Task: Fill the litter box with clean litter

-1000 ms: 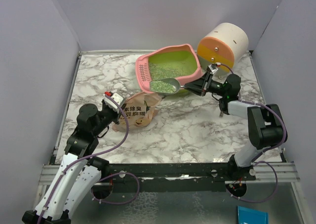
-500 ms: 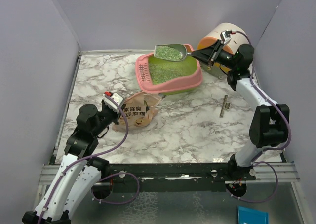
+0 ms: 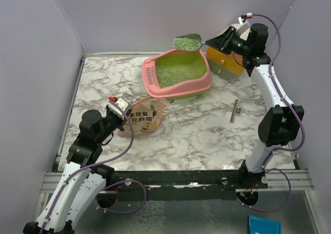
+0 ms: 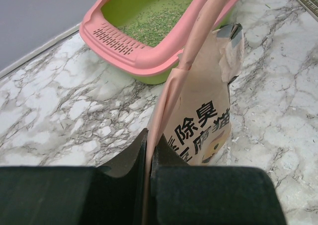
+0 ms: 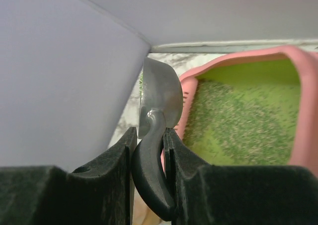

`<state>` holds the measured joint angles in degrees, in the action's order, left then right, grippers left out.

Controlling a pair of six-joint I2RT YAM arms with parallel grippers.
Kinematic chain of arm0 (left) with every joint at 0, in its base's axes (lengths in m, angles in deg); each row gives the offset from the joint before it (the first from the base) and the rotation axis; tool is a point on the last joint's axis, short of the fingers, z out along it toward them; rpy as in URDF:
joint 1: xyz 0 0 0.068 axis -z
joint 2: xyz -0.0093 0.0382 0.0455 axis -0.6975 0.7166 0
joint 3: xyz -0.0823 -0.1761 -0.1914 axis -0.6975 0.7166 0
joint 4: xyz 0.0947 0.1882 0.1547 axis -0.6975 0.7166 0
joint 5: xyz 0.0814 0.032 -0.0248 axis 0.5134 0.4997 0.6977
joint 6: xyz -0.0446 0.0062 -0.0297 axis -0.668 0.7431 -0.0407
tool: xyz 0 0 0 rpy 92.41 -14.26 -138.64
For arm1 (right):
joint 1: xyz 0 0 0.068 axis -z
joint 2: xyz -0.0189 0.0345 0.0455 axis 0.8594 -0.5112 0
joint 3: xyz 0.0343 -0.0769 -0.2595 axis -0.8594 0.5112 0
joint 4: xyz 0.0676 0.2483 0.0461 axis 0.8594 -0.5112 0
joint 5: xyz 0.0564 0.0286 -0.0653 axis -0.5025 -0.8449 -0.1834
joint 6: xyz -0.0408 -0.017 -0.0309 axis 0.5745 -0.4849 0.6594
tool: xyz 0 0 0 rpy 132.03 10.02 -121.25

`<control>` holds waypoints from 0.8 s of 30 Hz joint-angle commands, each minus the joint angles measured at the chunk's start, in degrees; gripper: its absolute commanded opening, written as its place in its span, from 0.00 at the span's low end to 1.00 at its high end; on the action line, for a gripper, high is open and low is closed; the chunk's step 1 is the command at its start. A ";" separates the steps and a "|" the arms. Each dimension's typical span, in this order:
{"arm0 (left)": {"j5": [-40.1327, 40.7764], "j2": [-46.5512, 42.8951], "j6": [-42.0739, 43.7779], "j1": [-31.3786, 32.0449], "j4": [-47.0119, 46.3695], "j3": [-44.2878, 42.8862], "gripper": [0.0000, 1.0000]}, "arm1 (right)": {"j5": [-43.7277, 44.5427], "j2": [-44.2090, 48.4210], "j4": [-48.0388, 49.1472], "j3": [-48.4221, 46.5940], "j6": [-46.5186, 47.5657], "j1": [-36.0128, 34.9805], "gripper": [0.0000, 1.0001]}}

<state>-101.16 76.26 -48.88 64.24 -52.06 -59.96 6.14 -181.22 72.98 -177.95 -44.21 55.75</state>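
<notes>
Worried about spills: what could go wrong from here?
The grey metal scoop in the right gripper is heaped with greenish litter and sits high by the far rim of the pink litter box; tipping there could scatter granules. The left gripper pinches only the edge of the tan pouch; it might slip and topple.

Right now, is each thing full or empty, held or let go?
litter box: flat on the table, partly filled with clean litter.
scoop: full of litter, held up in the air.
pouch: pinched at its edge.
left gripper: shut on the pouch.
right gripper: shut on the scoop's handle.
</notes>
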 commanded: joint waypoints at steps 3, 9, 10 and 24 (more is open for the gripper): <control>-1.29 -1.26 -1.82 0.02 -5.39 -2.02 0.00 | 11.53 2.82 -12.82 -7.83 16.02 0.33 0.01; -1.57 -1.14 -2.26 0.02 -5.65 -1.95 0.00 | 16.90 5.84 -16.75 -9.93 21.59 0.26 0.01; -1.54 -1.08 -2.25 0.03 -5.47 -1.98 0.00 | 17.86 6.40 -17.18 -10.07 22.41 0.28 0.01; -1.67 -1.04 -2.28 0.01 -5.08 -2.18 0.00 | 22.36 12.62 -18.16 -11.10 34.18 -1.09 0.01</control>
<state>-101.25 76.29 -49.98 64.24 -52.06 -59.96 26.25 -171.86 52.81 -186.71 -15.16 55.57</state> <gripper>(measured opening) 0.028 0.236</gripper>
